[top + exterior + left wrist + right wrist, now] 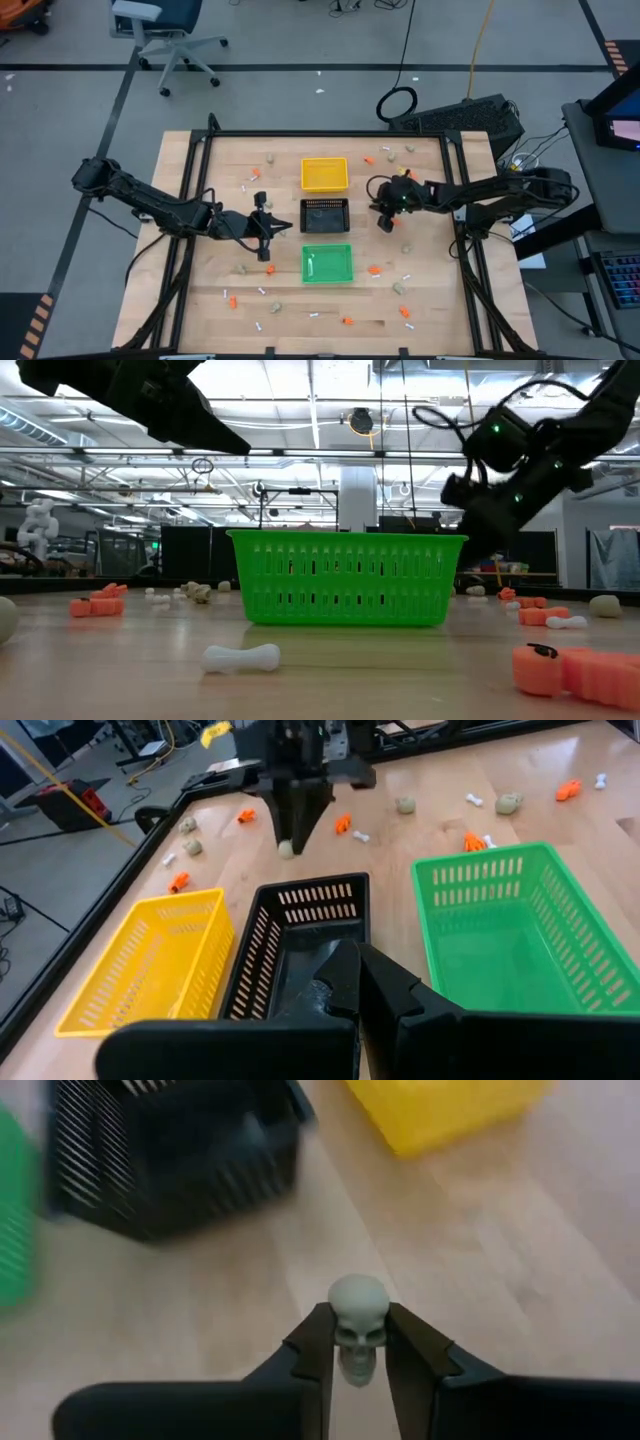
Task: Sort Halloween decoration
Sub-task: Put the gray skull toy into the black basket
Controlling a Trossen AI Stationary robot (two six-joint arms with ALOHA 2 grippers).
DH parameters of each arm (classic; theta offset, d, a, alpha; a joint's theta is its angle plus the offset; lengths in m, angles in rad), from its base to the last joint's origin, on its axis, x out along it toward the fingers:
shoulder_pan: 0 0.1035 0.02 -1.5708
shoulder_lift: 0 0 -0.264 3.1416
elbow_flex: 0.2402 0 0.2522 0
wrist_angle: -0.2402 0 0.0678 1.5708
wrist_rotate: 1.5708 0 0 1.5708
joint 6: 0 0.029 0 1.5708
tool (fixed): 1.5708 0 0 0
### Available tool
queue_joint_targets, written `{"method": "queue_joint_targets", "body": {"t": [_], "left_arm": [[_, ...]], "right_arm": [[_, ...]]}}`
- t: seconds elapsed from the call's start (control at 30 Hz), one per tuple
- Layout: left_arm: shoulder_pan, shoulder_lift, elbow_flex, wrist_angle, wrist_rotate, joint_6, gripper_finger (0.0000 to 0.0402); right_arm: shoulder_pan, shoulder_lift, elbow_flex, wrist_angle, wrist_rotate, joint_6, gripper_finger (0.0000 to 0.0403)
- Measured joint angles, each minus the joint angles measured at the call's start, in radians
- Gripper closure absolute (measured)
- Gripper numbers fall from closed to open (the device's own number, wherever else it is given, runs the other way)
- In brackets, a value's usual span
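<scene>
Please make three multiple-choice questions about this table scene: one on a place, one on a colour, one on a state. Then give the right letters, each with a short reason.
1. Which tray stands between the other two?
A. yellow
B. black
C. green

2. What colour is the small skull?
A. orange
B. white
C. beige-grey

3. What is the right gripper doing?
A. standing open, holding nothing
B. shut on the skull
C. shut on a white stick

Answers:
1 B: the high view shows the black tray between the yellow tray and the green tray.
2 C: the skull looks beige-grey.
3 B: the right gripper pinches the skull between its fingers.
</scene>
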Motion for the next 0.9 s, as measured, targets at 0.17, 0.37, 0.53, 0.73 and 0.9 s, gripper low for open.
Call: {"method": "queue_joint_targets", "body": {"t": [0.17, 0.37, 0.53, 0.73, 0.9], "left_arm": [[0.000, 0.000, 0.001, -0.002, 0.000, 0.000, 0.0402], [0.000, 0.000, 0.001, -0.004, 0.000, 0.000, 0.0402], [0.000, 0.000, 0.001, -0.002, 0.000, 0.000, 0.0402], [0.000, 0.000, 0.001, 0.000, 0.000, 0.000, 0.0402], [0.000, 0.000, 0.001, 0.024, -0.001, 0.001, 0.0402]], "right_arm": [[0.001, -0.115, 0.036, -0.008, -0.060, 0.006, 0.0354], [0.044, -0.327, 0.039, -0.033, -0.081, 0.035, 0.0354], [0.107, -0.476, 0.039, -0.042, -0.056, 0.036, 0.0354], [0.200, -0.556, -0.023, -0.007, 0.068, -0.052, 0.0354], [0.256, -0.541, -0.143, 0.311, 0.101, -0.141, 0.0354]]}}
